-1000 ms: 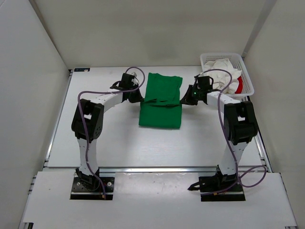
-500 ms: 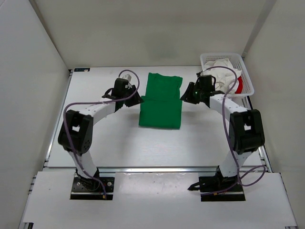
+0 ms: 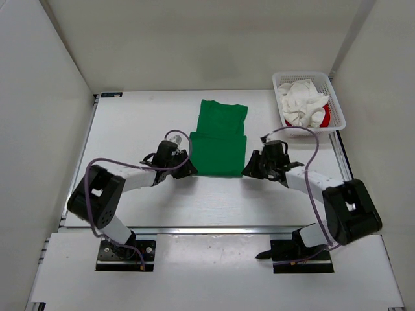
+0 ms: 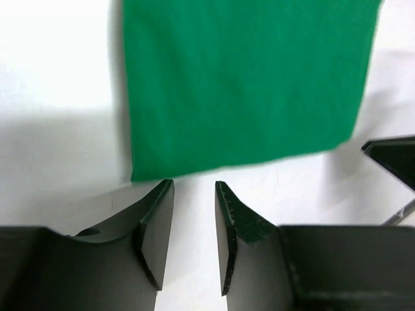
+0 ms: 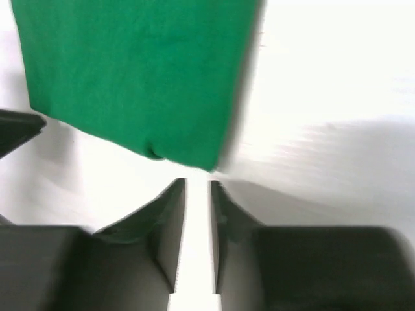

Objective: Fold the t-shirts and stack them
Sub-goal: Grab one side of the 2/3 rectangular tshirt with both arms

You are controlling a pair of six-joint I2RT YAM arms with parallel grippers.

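A green t-shirt [image 3: 220, 139] lies flat mid-table, its near part folded over the far part. My left gripper [image 3: 189, 171] sits low at the shirt's near left corner. In the left wrist view the jaws [image 4: 194, 189] stand a little apart and empty, just short of the green hem [image 4: 246, 84]. My right gripper [image 3: 248, 170] sits at the near right corner. In the right wrist view its jaws [image 5: 198, 186] show a narrow gap with bare table between them, just before the shirt's corner [image 5: 130, 71]. Neither gripper holds cloth.
A white basket [image 3: 338, 103] at the far right holds crumpled white shirts [image 3: 301, 103] and something red [image 3: 326, 116]. White walls close in the table on the left, right and far sides. The other gripper's tip shows at the edge of each wrist view [image 4: 392, 155].
Both grippers have moved from the shirt's mid-height sides toward me and down to its near corners. The upper fold now lies flat on the shirt.
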